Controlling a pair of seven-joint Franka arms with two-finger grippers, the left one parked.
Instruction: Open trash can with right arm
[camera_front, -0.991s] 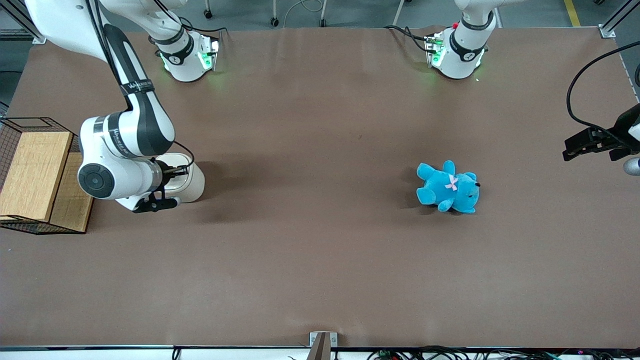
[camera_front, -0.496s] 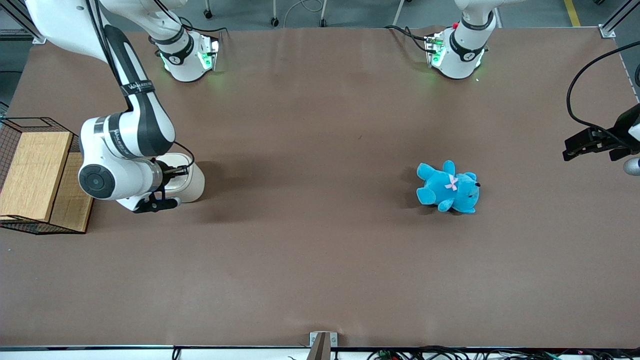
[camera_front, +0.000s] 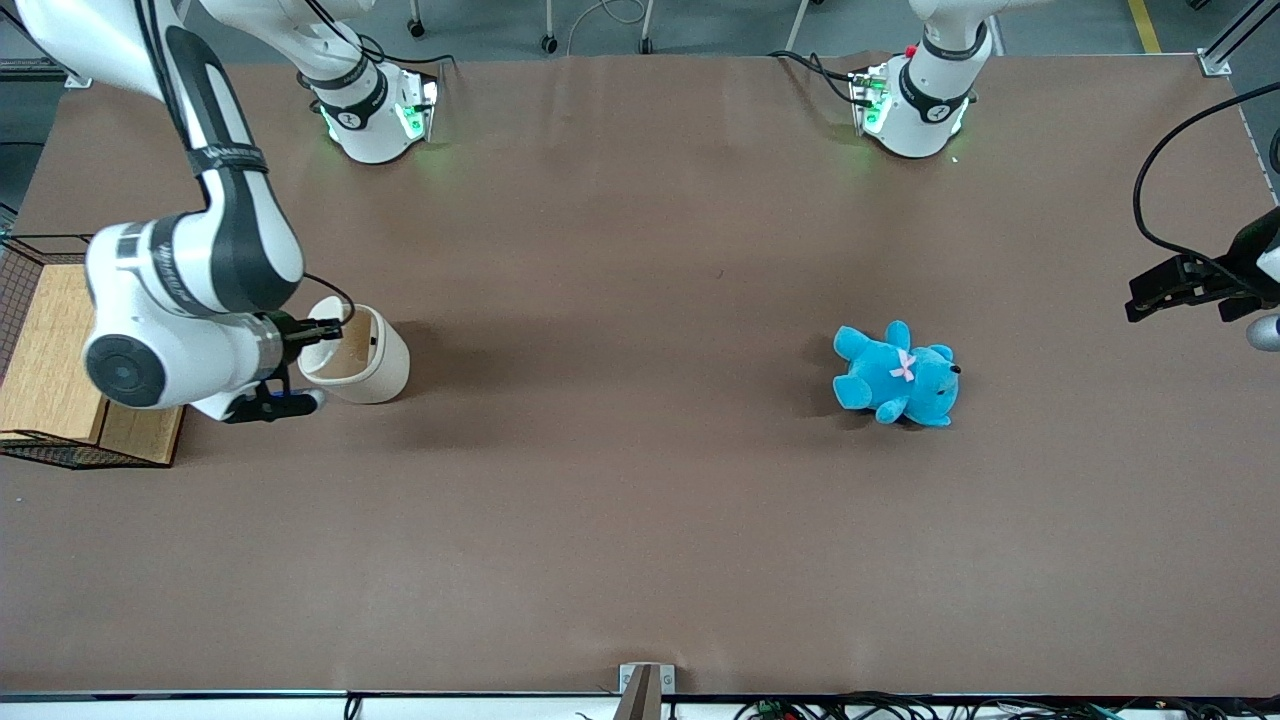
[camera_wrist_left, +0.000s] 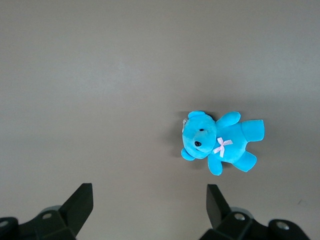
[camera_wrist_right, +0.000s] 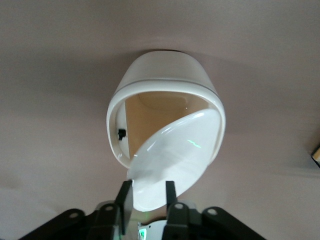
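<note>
The cream-white trash can (camera_front: 378, 362) stands on the brown table toward the working arm's end, and it also shows in the right wrist view (camera_wrist_right: 165, 72). Its lid (camera_wrist_right: 175, 150) is tilted up, showing the tan inside (camera_wrist_right: 150, 115). In the front view the raised lid (camera_front: 326, 334) sits at the can's rim, on the side toward the wire basket. The right arm (camera_front: 200, 270) reaches down beside the can. Its gripper (camera_wrist_right: 148, 194) is at the lid's free edge, with the fingers (camera_wrist_right: 125, 197) apart and the lid's edge lying between them. The gripper also shows in the front view (camera_front: 310, 333).
A wooden box (camera_front: 45, 345) in a black wire basket (camera_front: 60, 455) stands right beside the arm's wrist at the table's end. A blue teddy (camera_front: 897, 375) lies toward the parked arm's end, also seen in the left wrist view (camera_wrist_left: 220, 142).
The right arm's wrist has swung toward the wire basket. The trash can's lid, flat and closed before, is now lifted at the gripper, showing the tan inside.
</note>
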